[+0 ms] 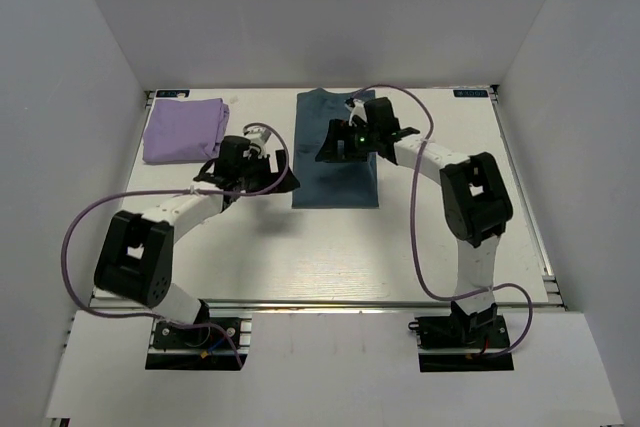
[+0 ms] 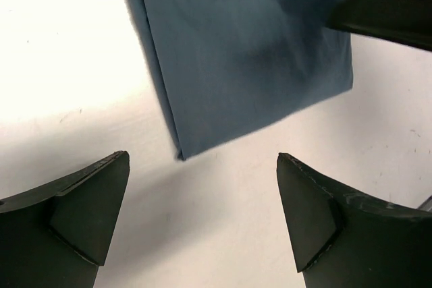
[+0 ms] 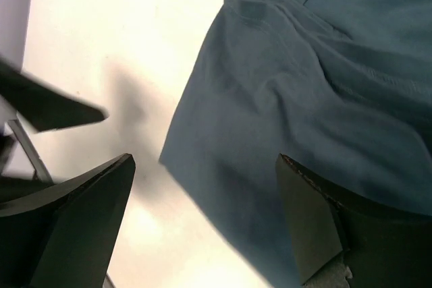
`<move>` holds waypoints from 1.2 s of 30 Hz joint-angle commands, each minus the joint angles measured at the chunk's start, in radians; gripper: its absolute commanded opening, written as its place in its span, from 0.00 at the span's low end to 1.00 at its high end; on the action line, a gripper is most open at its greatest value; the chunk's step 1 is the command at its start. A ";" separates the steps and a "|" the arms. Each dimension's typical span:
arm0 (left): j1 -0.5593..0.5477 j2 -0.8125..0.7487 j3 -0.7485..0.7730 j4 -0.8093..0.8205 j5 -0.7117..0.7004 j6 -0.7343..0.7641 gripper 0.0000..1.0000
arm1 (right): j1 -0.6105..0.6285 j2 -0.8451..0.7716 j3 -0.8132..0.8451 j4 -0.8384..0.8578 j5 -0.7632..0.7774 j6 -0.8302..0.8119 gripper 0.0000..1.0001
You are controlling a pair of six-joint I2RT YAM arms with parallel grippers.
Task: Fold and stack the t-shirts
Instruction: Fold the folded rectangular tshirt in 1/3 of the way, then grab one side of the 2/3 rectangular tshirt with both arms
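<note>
The slate-blue t-shirt (image 1: 336,162) lies as a long folded strip at the table's back centre, neck at the far end. It also shows in the left wrist view (image 2: 250,45) and the right wrist view (image 3: 297,99). The lavender t-shirt (image 1: 184,129) lies folded at the back left. My left gripper (image 1: 282,175) is open and empty just left of the blue shirt's near left corner (image 2: 181,156). My right gripper (image 1: 333,147) is open and empty above the blue shirt, about midway along the strip.
White walls enclose the table on three sides. Purple cables loop from both arms over the table (image 1: 330,257). The left arm's black fingers show at the left of the right wrist view (image 3: 47,109).
</note>
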 commanded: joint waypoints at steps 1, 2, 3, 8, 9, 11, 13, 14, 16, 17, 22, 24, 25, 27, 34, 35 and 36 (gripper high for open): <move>0.011 -0.119 -0.034 0.000 -0.016 0.003 1.00 | 0.004 0.085 0.093 0.038 -0.045 -0.008 0.90; 0.011 -0.153 -0.034 -0.032 -0.016 0.015 1.00 | 0.004 0.117 0.108 0.033 -0.048 -0.001 0.90; 0.011 -0.169 -0.044 -0.046 -0.037 0.015 1.00 | 0.004 0.152 0.170 0.035 -0.031 -0.001 0.90; 0.011 -0.259 -0.069 -0.091 -0.094 0.038 1.00 | -0.005 0.275 0.346 0.071 0.081 0.004 0.90; 0.011 -0.273 -0.069 -0.091 -0.094 0.038 1.00 | -0.007 0.286 0.357 0.076 0.081 0.004 0.90; 0.011 -0.297 -0.080 -0.091 -0.114 0.049 1.00 | -0.012 0.323 0.401 0.082 0.061 -0.001 0.90; 0.011 -0.298 -0.080 -0.103 -0.123 0.058 1.00 | -0.013 0.324 0.415 0.055 0.020 -0.013 0.90; 0.011 -0.287 -0.080 -0.103 -0.123 0.058 1.00 | -0.016 0.311 0.400 0.055 0.018 -0.025 0.90; 0.002 -0.261 -0.080 -0.103 -0.102 0.081 1.00 | -0.013 0.228 0.345 0.055 0.038 -0.034 0.90; 0.002 -0.221 -0.071 -0.086 -0.079 0.095 1.00 | -0.013 0.206 0.290 0.058 0.050 -0.037 0.90; 0.002 -0.080 -0.031 -0.003 0.045 0.131 1.00 | -0.025 -0.127 -0.026 -0.068 0.256 -0.011 0.90; -0.016 -0.046 -0.031 0.030 0.067 0.132 1.00 | -0.041 -0.188 -0.161 -0.086 0.264 -0.002 0.90; -0.016 -0.010 -0.031 0.040 0.067 0.132 1.00 | -0.044 -0.217 -0.247 -0.083 0.273 0.011 0.90; -0.034 0.029 -0.019 0.040 0.067 0.132 1.00 | -0.045 -0.318 -0.365 -0.044 0.261 0.025 0.90; -0.065 0.146 0.009 0.040 0.048 0.141 0.92 | -0.047 -0.355 -0.528 -0.034 0.290 0.033 0.90; -0.065 0.146 0.009 0.040 0.048 0.141 0.90 | -0.047 -0.348 -0.525 -0.033 0.294 0.036 0.90; -0.076 0.170 0.009 0.050 0.033 0.141 0.88 | -0.048 -0.328 -0.522 -0.031 0.305 0.039 0.90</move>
